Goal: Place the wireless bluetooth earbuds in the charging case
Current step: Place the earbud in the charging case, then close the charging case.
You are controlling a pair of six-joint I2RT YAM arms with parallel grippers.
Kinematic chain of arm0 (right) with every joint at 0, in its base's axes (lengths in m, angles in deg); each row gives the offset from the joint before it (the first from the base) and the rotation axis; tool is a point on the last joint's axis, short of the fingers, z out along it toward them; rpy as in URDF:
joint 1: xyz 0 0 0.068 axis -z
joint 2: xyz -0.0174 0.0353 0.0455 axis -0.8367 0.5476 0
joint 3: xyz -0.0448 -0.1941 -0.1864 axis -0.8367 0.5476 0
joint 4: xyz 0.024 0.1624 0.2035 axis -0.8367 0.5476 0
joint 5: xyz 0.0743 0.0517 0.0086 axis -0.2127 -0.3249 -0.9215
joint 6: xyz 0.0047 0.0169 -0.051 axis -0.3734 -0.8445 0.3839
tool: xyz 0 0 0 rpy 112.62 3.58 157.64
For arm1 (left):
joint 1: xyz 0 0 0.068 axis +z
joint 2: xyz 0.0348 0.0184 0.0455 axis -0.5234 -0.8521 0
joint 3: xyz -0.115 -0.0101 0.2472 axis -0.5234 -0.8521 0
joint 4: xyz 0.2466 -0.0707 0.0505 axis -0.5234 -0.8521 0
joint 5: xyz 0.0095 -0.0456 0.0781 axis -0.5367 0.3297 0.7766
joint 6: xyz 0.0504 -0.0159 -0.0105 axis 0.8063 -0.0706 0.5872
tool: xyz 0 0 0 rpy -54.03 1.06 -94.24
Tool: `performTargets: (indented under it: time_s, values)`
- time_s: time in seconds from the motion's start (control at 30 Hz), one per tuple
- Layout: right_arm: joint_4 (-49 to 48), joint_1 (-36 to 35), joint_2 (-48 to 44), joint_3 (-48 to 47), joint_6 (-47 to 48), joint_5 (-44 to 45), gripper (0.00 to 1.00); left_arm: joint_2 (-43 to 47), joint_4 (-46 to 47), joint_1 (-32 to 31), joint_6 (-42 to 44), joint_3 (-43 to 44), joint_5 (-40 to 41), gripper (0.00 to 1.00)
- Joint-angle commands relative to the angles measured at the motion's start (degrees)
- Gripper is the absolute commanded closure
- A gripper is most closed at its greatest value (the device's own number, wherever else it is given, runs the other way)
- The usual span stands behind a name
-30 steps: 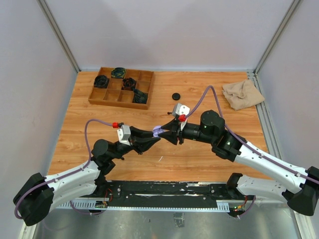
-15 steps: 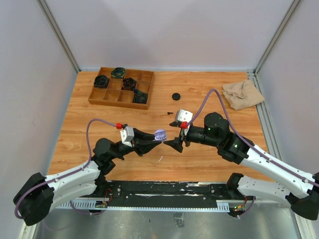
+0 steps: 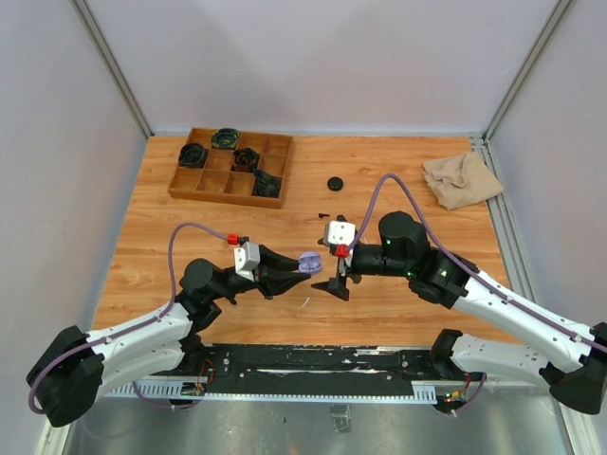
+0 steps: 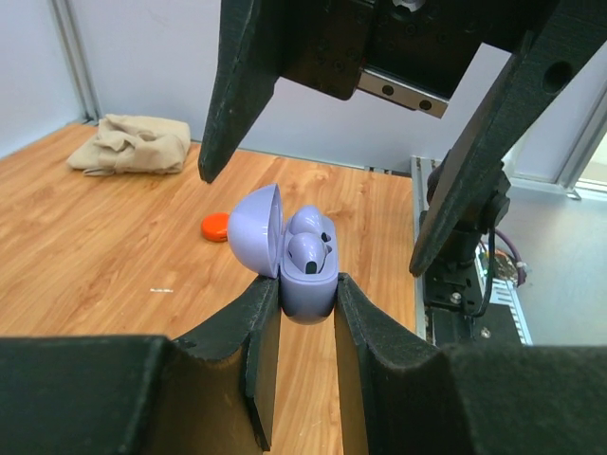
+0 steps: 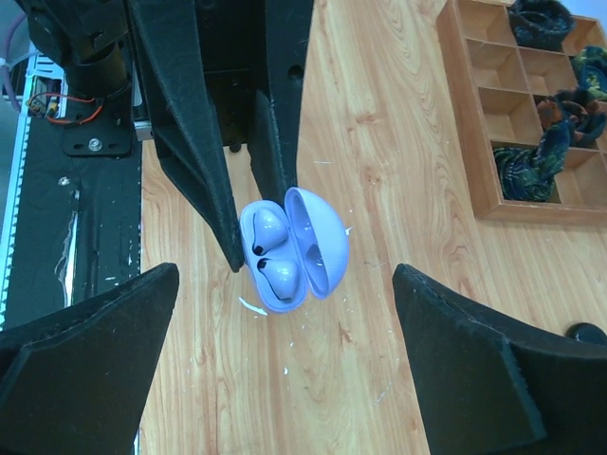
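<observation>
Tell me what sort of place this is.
Probably a robot lab workcell, not a home: a left arm and a right arm bolted at the edge of a wood-grain table, pale panels on metal framing walling it in, and a compartmented wooden tray.

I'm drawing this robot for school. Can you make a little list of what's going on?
left gripper: shut on the purple case
case lid: open
inside case: two purple earbuds
right gripper: open, close to the case, not touching it, holding nothing
tray: far left
cloth: far right corner
black disc: between tray and cloth
</observation>
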Motion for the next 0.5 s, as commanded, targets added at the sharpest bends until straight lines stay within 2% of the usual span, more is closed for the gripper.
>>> performTargets:
  time_s: [0.0, 0.27, 0.47]
  values:
    - [0.53, -0.32, 1.72, -2.10, 1.89, -4.57, 0.04, -0.79, 2.05, -0.11, 0.12, 1.92, -1.21, 1.00]
    - [2.06, -0.32, 4.02, -2.62, 2.19, -8.64, 0.08, -1.76, 0.81, -0.14, -0.20, 1.96, 3.27, 1.00]
    - [3.24, -0.33, 3.90, -2.74, 2.77, -8.42, 0.10, -3.23, -1.34, -0.09, 0.02, 2.27, 7.35, 1.00]
